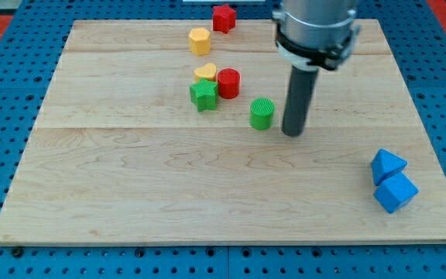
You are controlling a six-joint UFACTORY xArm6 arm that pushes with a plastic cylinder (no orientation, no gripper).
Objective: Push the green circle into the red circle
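The table (130,201) is lying flat, carrying all the blocks. The arm (316,27) is hanging over its upper right; it has no gripper, ending instead in a dark rod, and my tip (292,134) is resting just beside the green circle (262,114), at its 3 o'clock, a narrow gap showing. The red circle (228,83) is sitting at 10 o'clock from the green circle, apart from it, touching the yellow heart (205,73) and green star (204,96). Two blue blocks (392,180) are touching at 4 o'clock, well apart. A yellow block (200,40) and red star (224,17) are sitting near 12 o'clock.
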